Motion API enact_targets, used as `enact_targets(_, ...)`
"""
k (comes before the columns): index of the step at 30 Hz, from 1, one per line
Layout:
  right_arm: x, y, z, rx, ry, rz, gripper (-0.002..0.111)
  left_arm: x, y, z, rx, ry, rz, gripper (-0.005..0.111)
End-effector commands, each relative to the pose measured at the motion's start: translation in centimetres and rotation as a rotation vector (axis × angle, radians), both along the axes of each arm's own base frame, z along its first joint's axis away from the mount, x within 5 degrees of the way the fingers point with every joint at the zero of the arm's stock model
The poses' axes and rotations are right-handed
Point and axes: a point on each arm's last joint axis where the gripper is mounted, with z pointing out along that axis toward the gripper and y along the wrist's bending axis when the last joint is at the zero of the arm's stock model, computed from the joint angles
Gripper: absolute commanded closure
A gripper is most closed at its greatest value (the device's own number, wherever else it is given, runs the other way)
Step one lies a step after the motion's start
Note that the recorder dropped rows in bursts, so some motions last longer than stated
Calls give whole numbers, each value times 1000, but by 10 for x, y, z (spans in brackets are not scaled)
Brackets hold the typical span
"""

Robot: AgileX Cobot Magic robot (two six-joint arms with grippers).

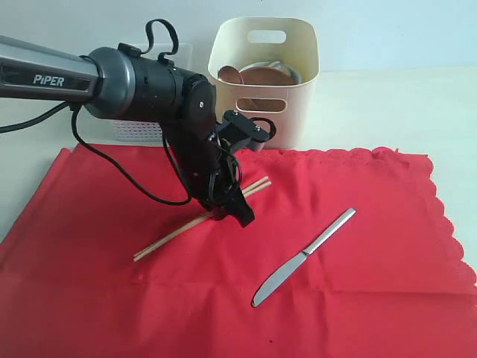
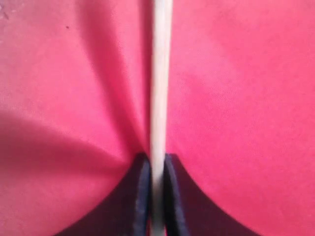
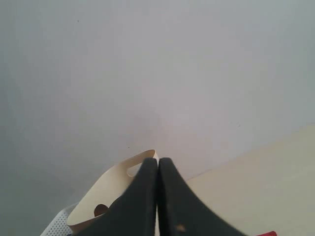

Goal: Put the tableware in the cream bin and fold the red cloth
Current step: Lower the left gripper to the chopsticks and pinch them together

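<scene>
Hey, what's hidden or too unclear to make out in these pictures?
Exterior view: the arm hides most of the white basket; the wall of the cream bin hides most of its contents.
Left wrist view: the chopsticks are blurred and cut off by the edges; whether the left tool grips one or both is unclear.

Red cloth (image 1: pixel 358 283) lies open around the knife (image 1: pixel 304 256); left arm (image 1: pixel 149 82) overhangs the chopsticks (image 1: pixel 168 240).

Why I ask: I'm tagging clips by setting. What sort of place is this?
Probably a robot test bench set up like a dining table, not a real kitchen: a red cloth with chopsticks and a knife on it, a cream bin of dishes, and a bare wall behind.
</scene>
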Motion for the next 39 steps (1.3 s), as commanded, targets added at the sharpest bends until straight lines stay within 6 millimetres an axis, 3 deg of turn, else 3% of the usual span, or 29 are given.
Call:
enact_targets(1,0,0,0,-10,-6,-5,108,-5,4,-16,51,66,6,107)
enact_targets(7,0,0,0,-10,-6,-5,108,-6,5,-9,49,63,3,107)
enact_targets(10,0,0,0,-10,-6,-5,108,-5,4,3,29,40,3,107)
enact_targets(15,0,0,0,-10,-6,-5,108,-6,4,4,30,41,3,106)
enact_targets(16,0,0,0,-10,-6,-5,108,-6,4,4,30,41,3,102)
enact_targets(20,0,0,0,-10,-6,-5,108,-5,5,4,38,35,-4,65)
enact_targets(22,0,0,0,-10,-6,-5,108,-5,5,5,38,39,15,57)
enact_targets(27,0,0,0,-10,-6,-5,108,-6,7,8,48,46,27,64)
enact_targets(34,0,0,0,-10,-6,-5,108,-7,7,8,57,57,32,99)
enact_targets(39,0,0,0,-10,-6,-5,108,-7,8,8,61,55,32,103)
